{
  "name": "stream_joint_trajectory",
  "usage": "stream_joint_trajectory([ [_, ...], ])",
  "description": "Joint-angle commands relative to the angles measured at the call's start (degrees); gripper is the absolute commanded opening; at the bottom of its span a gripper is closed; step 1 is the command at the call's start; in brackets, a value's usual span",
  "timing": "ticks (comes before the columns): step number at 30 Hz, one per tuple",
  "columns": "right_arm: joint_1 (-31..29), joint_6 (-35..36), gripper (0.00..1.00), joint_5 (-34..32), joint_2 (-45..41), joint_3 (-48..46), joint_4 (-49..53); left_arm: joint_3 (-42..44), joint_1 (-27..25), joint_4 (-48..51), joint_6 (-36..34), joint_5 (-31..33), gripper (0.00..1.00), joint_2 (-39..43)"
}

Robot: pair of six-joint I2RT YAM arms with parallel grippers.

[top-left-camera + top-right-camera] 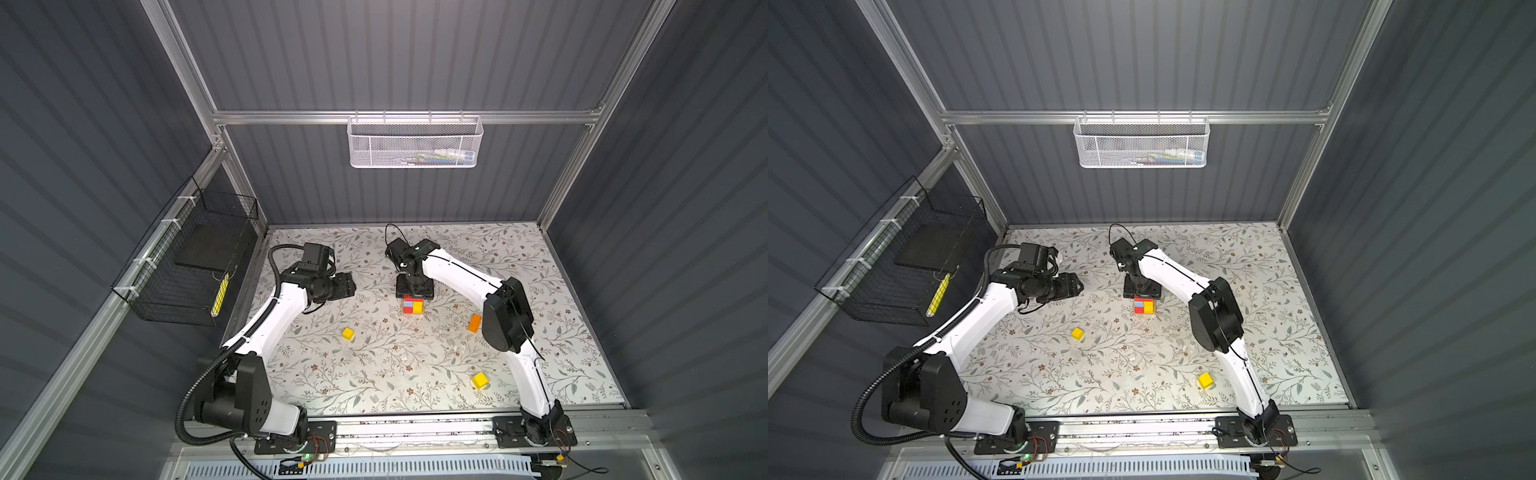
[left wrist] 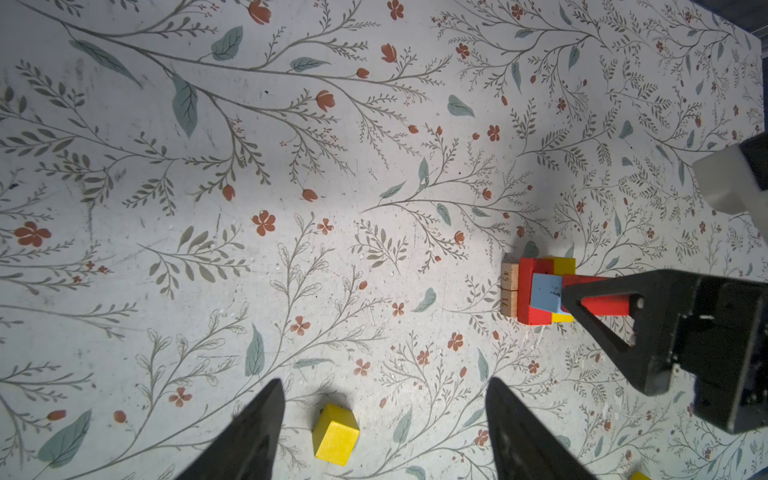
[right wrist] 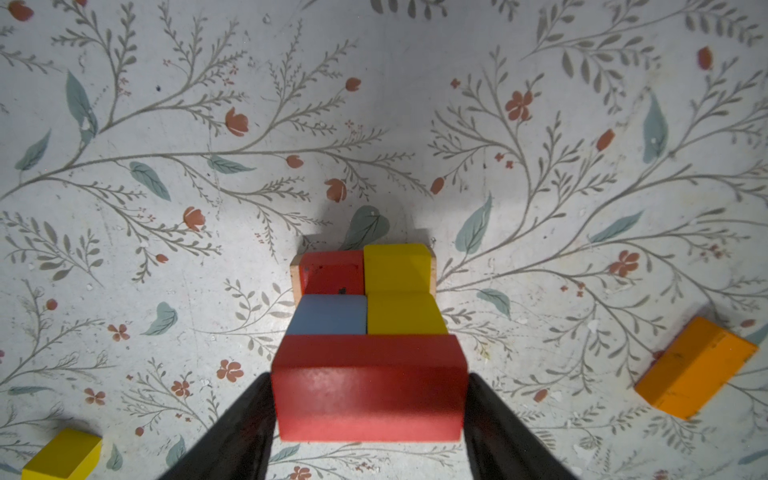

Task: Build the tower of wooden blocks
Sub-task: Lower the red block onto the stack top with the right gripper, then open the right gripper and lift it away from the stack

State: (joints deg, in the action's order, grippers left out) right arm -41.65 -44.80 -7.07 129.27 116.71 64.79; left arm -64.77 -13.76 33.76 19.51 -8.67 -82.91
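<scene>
The tower (image 1: 412, 305) (image 1: 1144, 306) stands mid-table: tan bricks (image 2: 509, 289) at the base, then red, light-blue and yellow blocks (image 3: 365, 299). A red brick (image 3: 368, 390) lies across the top of the tower. My right gripper (image 3: 369, 378) (image 1: 414, 289) hangs over it with a finger at each end of that brick. No gap shows at either end, and I cannot see whether the fingers press. My left gripper (image 2: 384, 386) (image 1: 351, 286) is open and empty, left of the tower. A loose yellow cube (image 2: 336, 434) lies on the mat below its fingers.
Two yellow cubes (image 1: 348, 333) (image 1: 479, 380) lie loose on the floral mat (image 1: 374, 374) in front of the tower. An orange brick (image 1: 474, 323) (image 3: 696, 368) lies beside my right arm's elbow. A black wire basket (image 1: 187, 266) hangs on the left wall, a white mesh basket (image 1: 415, 143) on the back wall.
</scene>
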Motion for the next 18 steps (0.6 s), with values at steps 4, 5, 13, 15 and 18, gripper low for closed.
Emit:
stream_joint_trajectory([
  [4,0.0,-0.5,0.76,-0.5,0.1,0.7,1.4,-0.3,0.5,0.2,-1.3,-0.9,0.76,-0.5],
  [5,0.1,-0.5,0.77,-0.5,-0.1,0.7,1.4,-0.3,0.5,0.2,-1.3,-1.0,0.76,-0.5],
  [13,0.1,-0.3,0.86,0.6,-4.5,-0.4,-1.3,-0.4,0.6,0.3,-1.4,-1.0,0.76,-0.2],
  [15,0.1,-0.2,0.88,0.5,-6.4,-1.1,-1.9,-0.5,0.6,0.4,-1.4,-1.1,0.76,0.0],
  [18,0.1,-0.1,0.93,-0.4,-10.6,-2.6,-2.3,-0.7,0.6,0.5,-1.4,-1.2,0.76,0.3],
])
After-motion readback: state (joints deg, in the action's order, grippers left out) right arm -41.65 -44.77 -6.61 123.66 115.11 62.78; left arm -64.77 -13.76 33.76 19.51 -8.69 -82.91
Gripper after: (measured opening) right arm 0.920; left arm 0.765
